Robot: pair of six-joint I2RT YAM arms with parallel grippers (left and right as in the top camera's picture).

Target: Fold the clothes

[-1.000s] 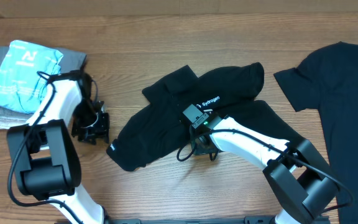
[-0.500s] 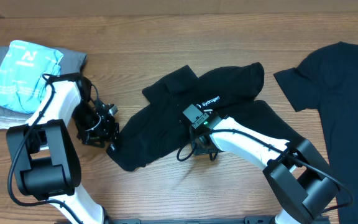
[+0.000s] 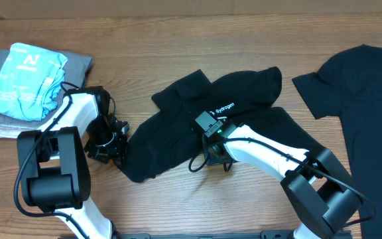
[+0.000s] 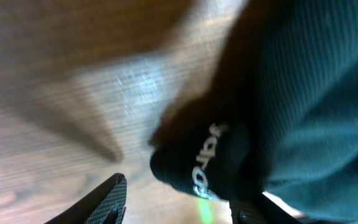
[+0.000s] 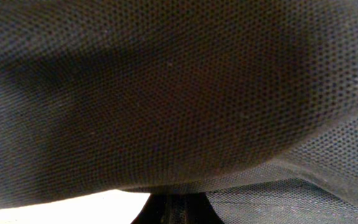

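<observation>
A crumpled black T-shirt (image 3: 171, 133) with white logo text lies mid-table. My left gripper (image 3: 115, 149) sits at its lower-left corner. In the left wrist view that gripper (image 4: 179, 210) is open, with the shirt's corner (image 4: 207, 165) and its white print lying between the two fingers, close to the right one. My right gripper (image 3: 216, 157) is at the shirt's lower edge; black fabric (image 5: 179, 93) fills the right wrist view, and the jaws are shut on it. A second black T-shirt (image 3: 370, 113) lies spread flat at the right.
A folded stack of grey and light-blue clothes (image 3: 25, 86) sits at the far left, close behind the left arm. Bare wooden table (image 3: 178, 40) runs along the back and in front of the crumpled shirt.
My left gripper has moved right and toward the front edge, up to the shirt's lower-left corner, and its jaws have widened. The right arm and the shirt have stayed put.
</observation>
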